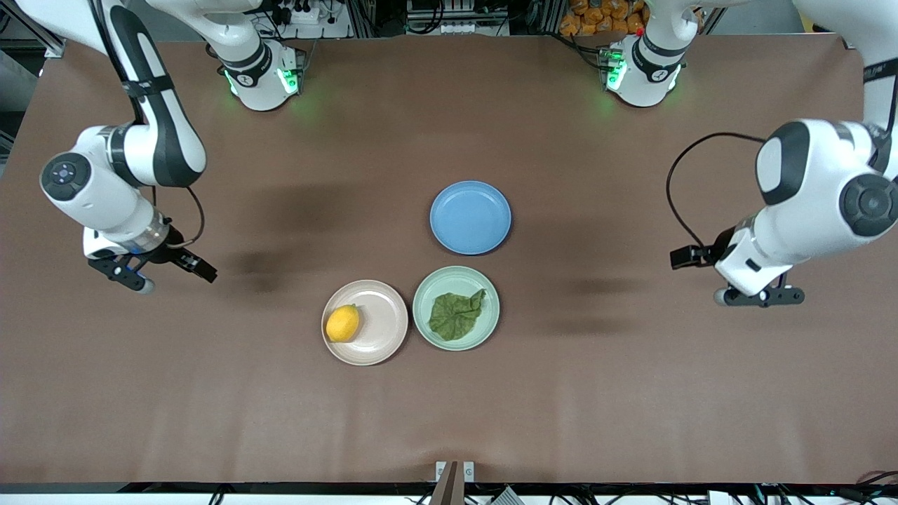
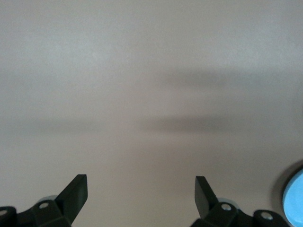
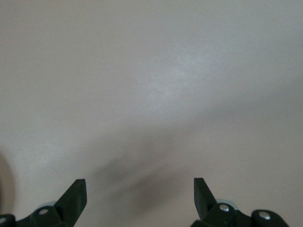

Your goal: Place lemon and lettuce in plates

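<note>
The yellow lemon (image 1: 342, 323) lies in the beige-pink plate (image 1: 382, 322), near its rim toward the right arm's end. The wrinkly green lettuce leaf (image 1: 456, 314) lies in the mint green plate (image 1: 428, 298) beside it. My right gripper (image 1: 167, 273) is open and empty over bare table toward the right arm's end; in the right wrist view its jaws (image 3: 140, 191) stand wide apart over bare table. My left gripper (image 1: 762, 296) is open and empty over bare table toward the left arm's end; the left wrist view shows its jaws (image 2: 141, 189) wide apart.
An empty blue plate (image 1: 470, 217) sits farther from the front camera than the two other plates; its rim shows in the left wrist view (image 2: 296, 198). The brown table (image 1: 631, 393) stretches wide around the plates.
</note>
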Available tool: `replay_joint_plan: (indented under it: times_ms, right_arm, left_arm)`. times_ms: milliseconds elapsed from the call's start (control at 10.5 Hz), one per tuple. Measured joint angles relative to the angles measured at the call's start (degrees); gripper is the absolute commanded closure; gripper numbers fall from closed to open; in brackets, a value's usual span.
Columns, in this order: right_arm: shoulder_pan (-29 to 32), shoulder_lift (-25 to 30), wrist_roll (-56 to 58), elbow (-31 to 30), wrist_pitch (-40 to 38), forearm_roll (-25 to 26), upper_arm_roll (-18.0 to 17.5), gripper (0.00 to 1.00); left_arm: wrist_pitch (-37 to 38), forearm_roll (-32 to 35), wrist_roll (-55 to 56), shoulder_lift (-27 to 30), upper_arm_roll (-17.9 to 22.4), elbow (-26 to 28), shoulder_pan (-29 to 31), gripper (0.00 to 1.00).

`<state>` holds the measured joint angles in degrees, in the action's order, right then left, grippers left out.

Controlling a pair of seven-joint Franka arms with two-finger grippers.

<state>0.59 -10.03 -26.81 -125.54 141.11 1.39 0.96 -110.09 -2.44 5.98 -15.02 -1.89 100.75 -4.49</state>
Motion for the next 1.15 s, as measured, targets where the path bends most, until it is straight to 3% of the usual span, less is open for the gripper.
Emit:
replay_joint_plan:
  times_ms: [477, 764, 1145]
  right_arm:
    - [0.4, 2.5, 0.4, -1.0, -2.1, 0.0, -0.4, 0.00]
    - [-0.8, 6.2, 0.4, -1.1, -8.4, 0.0, -1.0, 0.00]
    - [-1.9, 9.0, 1.0, -1.2, -11.2, 0.0, -1.1, 0.00]
  left_arm:
    - [-1.1, 0.0, 0.0, 9.2, 0.0, 7.3, -0.4, 0.00]
    - [-0.8, 0.0, 0.0, 15.1, 0.0, 9.6, -0.6, 0.00]
    - [5.4, 0.0, 0.0, 18.3, 0.2, 7.2, -1.0, 0.00]
